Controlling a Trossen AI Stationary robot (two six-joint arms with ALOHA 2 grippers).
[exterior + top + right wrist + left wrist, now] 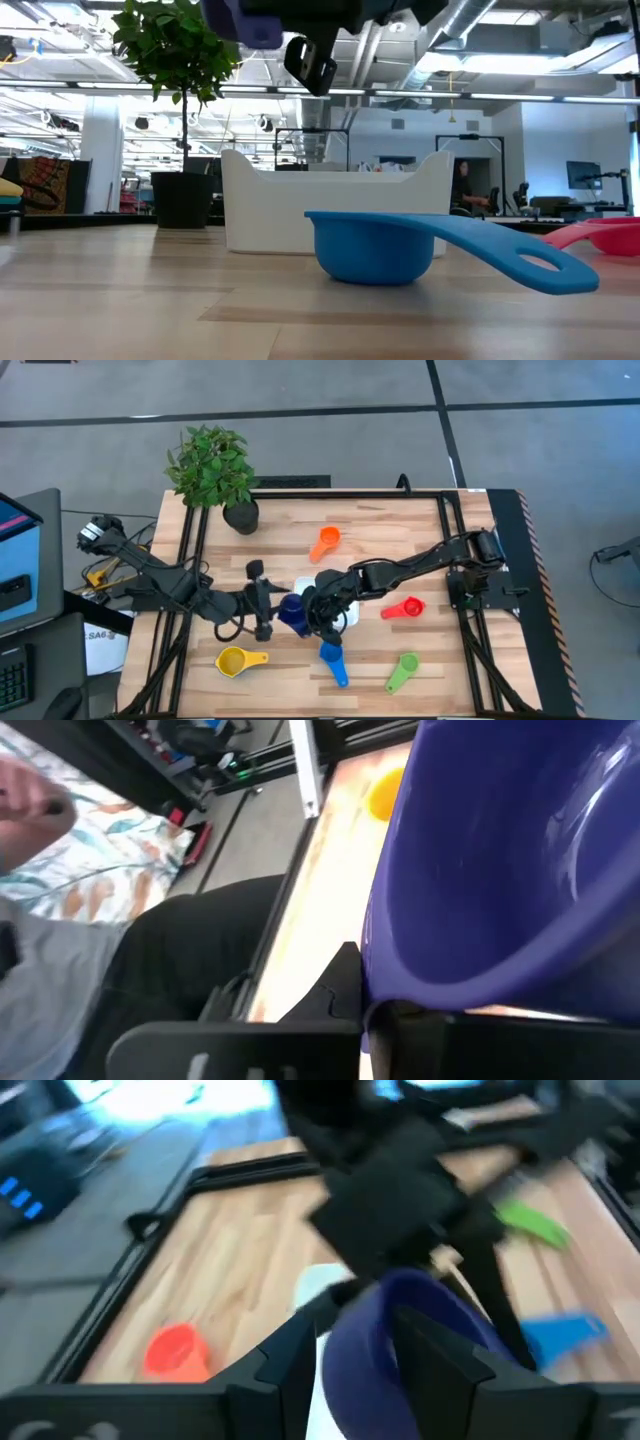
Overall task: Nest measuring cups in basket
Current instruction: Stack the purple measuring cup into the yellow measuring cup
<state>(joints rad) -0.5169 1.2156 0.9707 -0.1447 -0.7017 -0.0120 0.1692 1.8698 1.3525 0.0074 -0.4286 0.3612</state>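
- The right gripper is hanging over the middle of the light wooden table, its fingers pinched together on the rim of the dark blue plastic measuring cup, which is being held up off the table.
- The left gripper is sitting just beside that same cup from the other side; in the left wrist view its dark fingers are standing a little apart with the cup between them, and whether they are pressing on it cannot be told.
- The shallow white rectangular plastic basket is lying on the table under the two grippers, mostly covered by them.
- The light blue plastic scoop cup is resting on the table just in front of the basket, handle pointing to the near edge.
- The yellow cup, green cup, red cup and orange cup are lying scattered on the wood, well apart from one another.
- A green leafy plant in a black pot is standing at the far left corner.
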